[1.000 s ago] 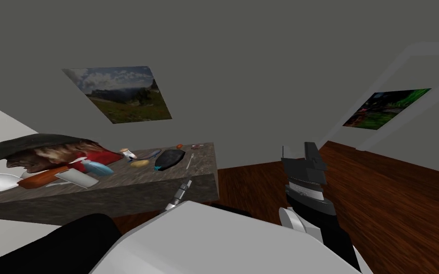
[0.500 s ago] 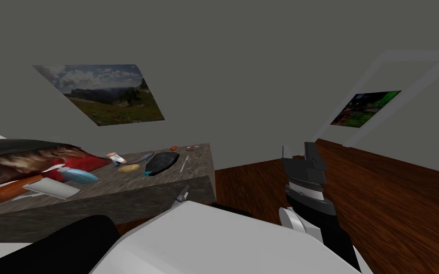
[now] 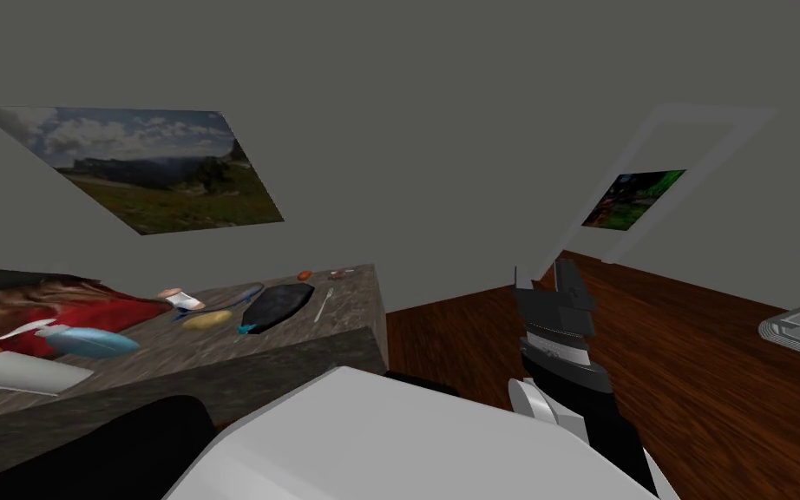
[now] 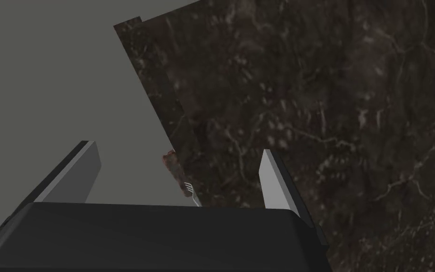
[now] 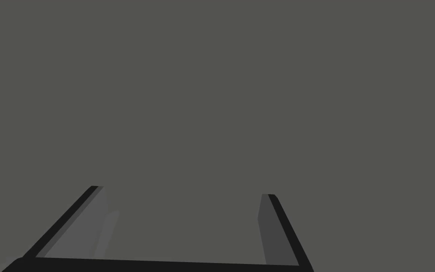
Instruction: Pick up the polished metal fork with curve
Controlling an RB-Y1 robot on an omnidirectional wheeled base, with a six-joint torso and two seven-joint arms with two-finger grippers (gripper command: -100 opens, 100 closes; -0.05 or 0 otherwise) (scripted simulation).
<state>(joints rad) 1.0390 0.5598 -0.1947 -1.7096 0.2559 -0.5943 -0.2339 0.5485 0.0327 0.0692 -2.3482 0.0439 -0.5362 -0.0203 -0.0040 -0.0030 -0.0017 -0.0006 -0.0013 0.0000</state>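
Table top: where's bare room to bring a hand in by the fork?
Bare marble runs between the fork and the right end of the table, and along the front edge in front of the black flat object. Left of that object it gets crowded: a yellow item, a blue item and red cloth lie close together.

Dim, flat, even light; walls splay outward

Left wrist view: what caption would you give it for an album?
Open left gripper facing a small fork on the dark veined table.
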